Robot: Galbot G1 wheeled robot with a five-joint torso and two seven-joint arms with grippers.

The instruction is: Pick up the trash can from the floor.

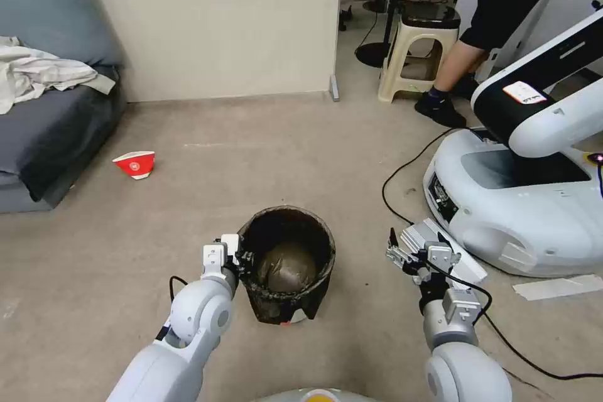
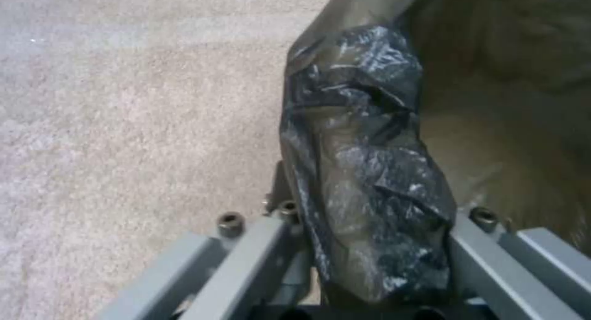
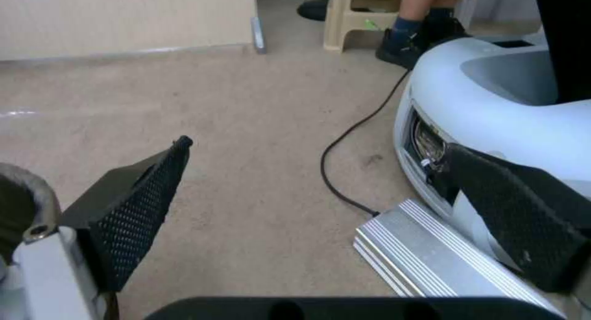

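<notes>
The trash can [image 1: 282, 308] is a small round bin lined with a dark bag, standing upright on the beige floor [image 1: 251, 157] just ahead of me. My left gripper [image 1: 242, 260] is at its near-left rim. In the left wrist view the bag-covered rim [image 2: 363, 172] fills the gap between the grey fingers [image 2: 265, 246], one outside the can and one inside. My right gripper [image 1: 396, 251] hovers to the right of the can and apart from it, its black dotted pads [image 3: 135, 209] spread wide with nothing held between them.
A white robot base [image 1: 521, 201] with a black cable [image 1: 402, 182] stands close on the right, and a ribbed silver block [image 3: 425, 260] lies beside it. A red-and-white paper bowl [image 1: 135, 164] lies by the grey sofa [image 1: 50, 107] on the left. A stool [image 1: 418, 50] stands behind.
</notes>
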